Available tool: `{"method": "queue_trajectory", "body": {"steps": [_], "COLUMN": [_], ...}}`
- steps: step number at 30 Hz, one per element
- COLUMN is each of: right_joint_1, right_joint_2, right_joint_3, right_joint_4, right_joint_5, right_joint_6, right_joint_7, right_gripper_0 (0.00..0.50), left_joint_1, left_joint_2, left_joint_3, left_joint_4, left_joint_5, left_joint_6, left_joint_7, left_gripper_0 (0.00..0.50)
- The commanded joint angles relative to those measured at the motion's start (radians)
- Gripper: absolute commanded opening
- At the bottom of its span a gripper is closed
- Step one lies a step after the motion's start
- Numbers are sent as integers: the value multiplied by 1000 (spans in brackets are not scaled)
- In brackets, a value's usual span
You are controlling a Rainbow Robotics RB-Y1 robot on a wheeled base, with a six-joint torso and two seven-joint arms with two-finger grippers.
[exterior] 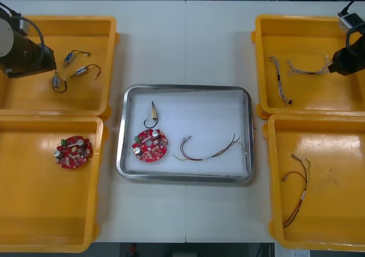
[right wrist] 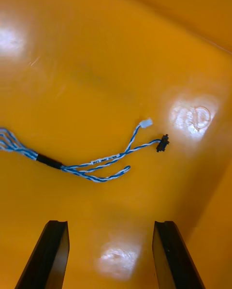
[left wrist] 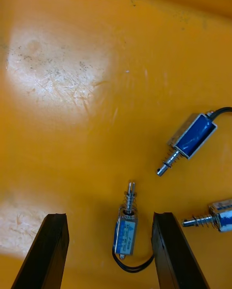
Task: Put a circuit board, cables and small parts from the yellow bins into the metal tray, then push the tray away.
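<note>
My left gripper (left wrist: 110,216) is open low over the floor of the far left yellow bin (exterior: 34,94). A small metal part (left wrist: 126,228) with a blue body and a black wire lies between its fingers, nearer one finger and untouched. Two more small metal parts (left wrist: 189,139) lie just beyond. My right gripper (right wrist: 111,223) is open in the far right yellow bin (exterior: 313,100), with a twisted blue and white cable (right wrist: 96,165) lying ahead of its fingertips. The metal tray (exterior: 128,97) holds a red circuit board (exterior: 149,145), a small metal part (exterior: 153,113) and a red and yellow cable (exterior: 211,149).
The near left bin (exterior: 34,211) holds another red circuit board (exterior: 73,151). A red and yellow cable (exterior: 296,188) lies in the near right bin (exterior: 336,211). A second blue and white cable (exterior: 279,80) lies in the far right bin. Both arms reach in from the table's far corners.
</note>
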Motion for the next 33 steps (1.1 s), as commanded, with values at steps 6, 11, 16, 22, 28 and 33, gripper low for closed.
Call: {"method": "queue_trajectory", "body": {"steps": [6,11,16,22,28,33], "right_joint_1": [-89,-108,-108,-108,-106,-106], "right_joint_2": [-31,-17,3,3,3,0], "right_joint_3": [27,66,99,168,211,240], "right_joint_4": [-32,-32,-32,-31,-32,-9], "right_joint_5": [-4,-8,-28,-104,-133,-139], "right_joint_6": [68,64,13,-48,-96,-137], "right_joint_7": [334,481,590,648,666,666], "right_gripper_0": [500,500,500,500,500,500], "left_joint_1": [10,12,12,12,10,12], "left_joint_2": [-6,-6,-6,-6,-8,-6], "left_joint_3": [-44,-70,-104,-115,-127,-135], "left_joint_4": [9,9,9,9,9,9], "left_joint_5": [-8,10,10,12,12,5], "left_joint_6": [-26,-26,-26,-26,-26,-26], "left_joint_7": [-101,-104,-107,-107,-107,-109], "left_gripper_0": [500,500,500,500,500,500]}}
